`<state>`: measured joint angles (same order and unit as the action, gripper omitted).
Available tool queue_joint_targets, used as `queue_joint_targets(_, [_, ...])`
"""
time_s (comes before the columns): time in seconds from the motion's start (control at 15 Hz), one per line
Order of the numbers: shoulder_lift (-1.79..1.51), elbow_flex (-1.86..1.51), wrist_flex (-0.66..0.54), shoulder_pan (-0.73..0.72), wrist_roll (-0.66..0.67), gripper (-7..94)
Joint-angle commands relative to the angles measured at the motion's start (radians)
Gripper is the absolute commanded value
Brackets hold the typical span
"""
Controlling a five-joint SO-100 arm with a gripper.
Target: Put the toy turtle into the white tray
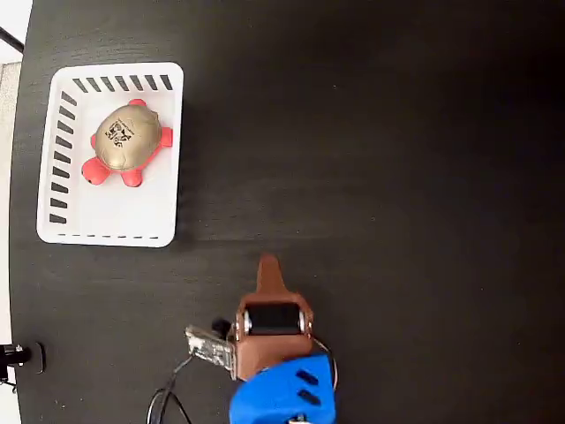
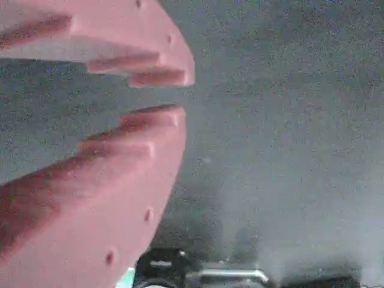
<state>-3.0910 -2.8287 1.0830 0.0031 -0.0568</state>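
The toy turtle, with a gold shell, a black mark and pink-red legs, lies inside the white tray at the upper left of the fixed view. My gripper is well away from it, low in the middle of the picture, pointing up the table. In the wrist view its pink fingers nearly meet at the tips, leaving a thin slit with nothing in it. The gripper looks shut and empty there. Neither turtle nor tray shows in the wrist view.
The black table spreads to the right of the tray. The arm's blue base and a small circuit board with wires sit at the bottom edge. A small black fitting is at the lower left.
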Motion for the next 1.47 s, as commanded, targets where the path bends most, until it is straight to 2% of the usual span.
queue_joint_targets(0.0, [-0.130, -0.051, 0.060, -0.005, 0.002, 0])
queue_joint_targets(0.4, [-0.161, -0.100, 0.163, -0.002, -0.006, 0])
queue_joint_targets(1.4, [-0.161, -0.097, 0.164, -0.014, 0.006, 0])
